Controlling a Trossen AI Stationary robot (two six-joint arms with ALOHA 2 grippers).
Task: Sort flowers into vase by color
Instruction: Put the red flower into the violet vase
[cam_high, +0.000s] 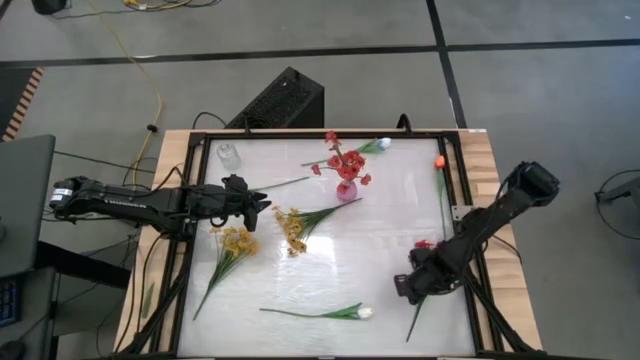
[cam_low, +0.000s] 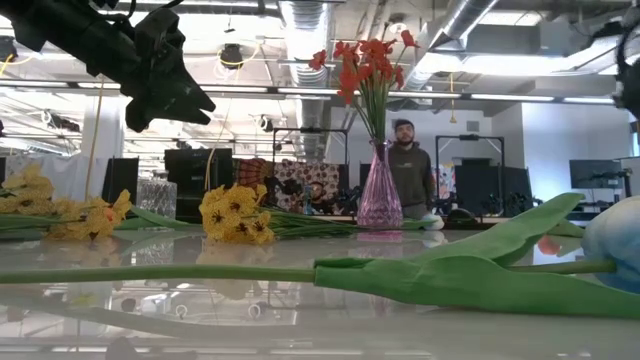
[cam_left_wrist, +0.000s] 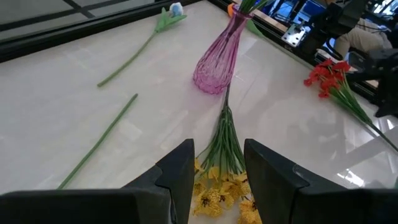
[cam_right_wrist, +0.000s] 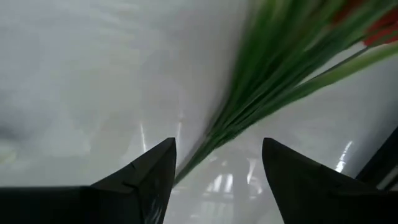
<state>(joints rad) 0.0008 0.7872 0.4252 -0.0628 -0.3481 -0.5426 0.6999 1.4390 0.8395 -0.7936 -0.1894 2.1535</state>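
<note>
A pink vase (cam_high: 346, 190) stands mid-table with red flowers (cam_high: 345, 160) in it. Two yellow sprays (cam_high: 238, 242) (cam_high: 293, 228) lie on the table left of the vase. My left gripper (cam_left_wrist: 219, 149) hovers open above the table near the yellow blooms, touching nothing. Another red flower (cam_high: 425, 243) lies near the right edge. My right gripper (cam_right_wrist: 217, 146) points down over its green stems (cam_right_wrist: 273, 68), open, with the stems showing in the gap below the fingers. A white tulip (cam_high: 362, 313) lies near the front edge, a light blue one at the far side, and an orange bloom (cam_high: 439, 161) on the right.
A clear glass vase (cam_high: 228, 154) stands at the far left corner. A loose green stem (cam_left_wrist: 102, 140) lies left of the pink vase. A black frame (cam_high: 190, 180) borders the table. A person (cam_low: 405, 165) is in the room beyond the far edge.
</note>
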